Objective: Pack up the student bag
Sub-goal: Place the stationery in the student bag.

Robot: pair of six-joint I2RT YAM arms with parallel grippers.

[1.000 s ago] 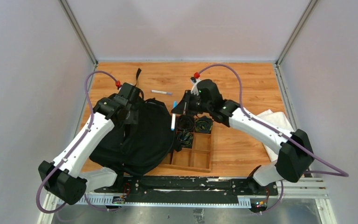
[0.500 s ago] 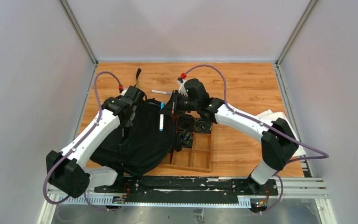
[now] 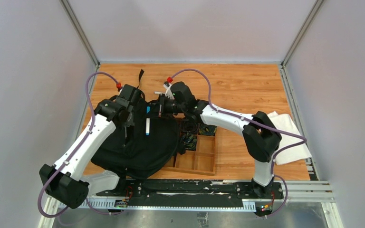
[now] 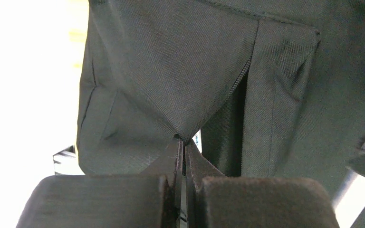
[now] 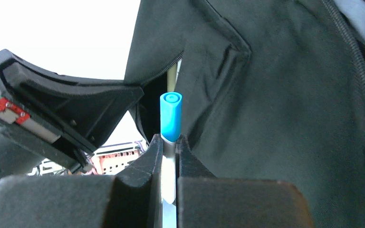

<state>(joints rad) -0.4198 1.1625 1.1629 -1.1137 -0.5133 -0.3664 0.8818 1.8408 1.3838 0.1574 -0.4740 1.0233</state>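
Observation:
The student bag, black and floppy, lies on the left of the wooden table. My left gripper is over its upper left part, and in the left wrist view the left gripper is shut, pinching a fold of the bag's fabric beside a zipped opening. My right gripper hovers over the bag's top. It is shut on a white marker with a blue cap. In the right wrist view the marker sticks out past the right gripper toward the bag's opening.
A wooden compartment tray sits right of the bag, with coiled cables in its far cells. A second marker lies behind my right gripper. A white cloth lies at the right edge. A black strap trails toward the back.
My right arm has swung left, carrying the marker from above the tray to above the bag. My left gripper has shut on the bag's fabric.

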